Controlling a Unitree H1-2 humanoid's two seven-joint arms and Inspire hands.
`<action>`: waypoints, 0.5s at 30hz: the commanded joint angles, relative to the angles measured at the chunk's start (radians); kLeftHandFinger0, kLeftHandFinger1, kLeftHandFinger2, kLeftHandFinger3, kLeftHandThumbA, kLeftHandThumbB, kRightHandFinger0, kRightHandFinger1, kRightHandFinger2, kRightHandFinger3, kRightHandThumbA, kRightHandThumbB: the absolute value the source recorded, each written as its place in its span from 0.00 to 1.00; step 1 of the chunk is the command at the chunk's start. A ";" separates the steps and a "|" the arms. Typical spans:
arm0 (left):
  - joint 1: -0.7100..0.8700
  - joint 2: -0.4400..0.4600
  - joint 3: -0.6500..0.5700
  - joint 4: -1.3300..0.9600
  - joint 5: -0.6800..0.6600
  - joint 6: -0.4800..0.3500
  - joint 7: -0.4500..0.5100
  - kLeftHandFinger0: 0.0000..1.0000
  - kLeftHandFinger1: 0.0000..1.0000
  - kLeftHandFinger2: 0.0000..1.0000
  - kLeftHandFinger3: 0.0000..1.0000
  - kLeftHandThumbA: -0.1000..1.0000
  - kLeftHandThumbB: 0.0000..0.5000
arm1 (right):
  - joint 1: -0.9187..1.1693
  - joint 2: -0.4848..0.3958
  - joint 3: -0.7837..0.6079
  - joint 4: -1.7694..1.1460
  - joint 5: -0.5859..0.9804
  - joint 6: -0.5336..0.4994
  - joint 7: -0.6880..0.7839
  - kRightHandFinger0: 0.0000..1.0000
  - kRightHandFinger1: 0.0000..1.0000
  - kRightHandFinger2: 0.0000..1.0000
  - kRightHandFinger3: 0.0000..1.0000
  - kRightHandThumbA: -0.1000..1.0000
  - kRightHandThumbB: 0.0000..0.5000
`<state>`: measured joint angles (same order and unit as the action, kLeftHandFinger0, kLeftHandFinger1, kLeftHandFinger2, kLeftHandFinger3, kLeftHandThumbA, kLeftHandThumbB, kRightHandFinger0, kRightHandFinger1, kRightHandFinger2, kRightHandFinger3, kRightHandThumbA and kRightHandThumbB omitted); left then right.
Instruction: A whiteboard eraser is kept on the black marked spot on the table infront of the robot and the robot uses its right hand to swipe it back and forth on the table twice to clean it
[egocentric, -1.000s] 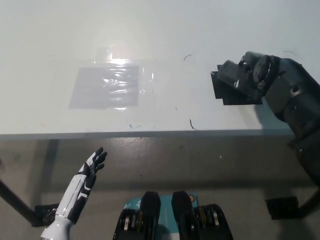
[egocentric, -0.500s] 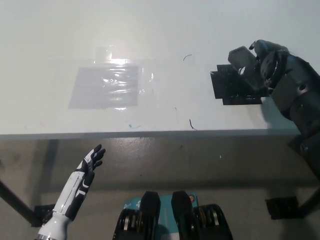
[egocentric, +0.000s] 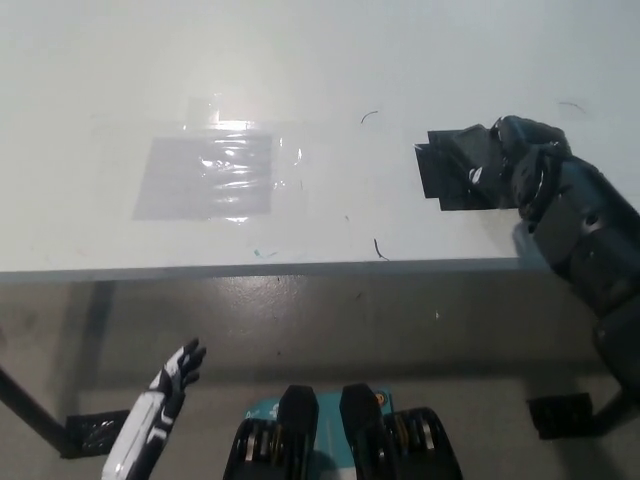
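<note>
Right of frame, black right hand (egocentric: 520, 165) curls over the eraser (egocentric: 478, 150) on the black marked spot (egocentric: 455, 185), grip partly hidden; white left hand (egocentric: 170, 385), lower left, fingers spread, arm cut off.

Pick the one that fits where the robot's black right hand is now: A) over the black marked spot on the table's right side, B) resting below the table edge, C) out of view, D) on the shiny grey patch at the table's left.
A: the right hand is at the black marked spot, far from the grey patch.
</note>
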<state>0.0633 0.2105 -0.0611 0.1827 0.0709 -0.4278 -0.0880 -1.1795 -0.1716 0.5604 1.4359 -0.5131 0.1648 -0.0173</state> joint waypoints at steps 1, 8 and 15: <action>0.029 0.009 -0.013 -0.018 -0.013 -0.042 -0.018 1.00 1.00 1.00 1.00 1.00 0.86 | 0.075 0.067 0.025 0.008 -0.027 -0.045 0.043 0.25 0.33 0.40 0.56 0.25 0.40; 0.083 0.005 -0.023 -0.021 -0.002 -0.042 0.001 1.00 1.00 1.00 1.00 1.00 0.91 | 0.076 0.141 0.014 -0.012 -0.013 -0.079 0.016 0.07 0.12 0.23 0.47 0.31 0.38; 0.086 0.000 -0.019 -0.015 0.007 -0.042 0.026 1.00 1.00 1.00 1.00 1.00 0.93 | -0.025 0.263 0.008 -0.044 -0.010 -0.107 0.004 0.17 0.18 0.27 0.47 0.49 0.39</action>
<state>0.1515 0.2070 -0.0796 0.1830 0.0715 -0.4295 -0.0851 -1.1723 -0.0770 0.5748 1.4204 -0.5375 0.1484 -0.0798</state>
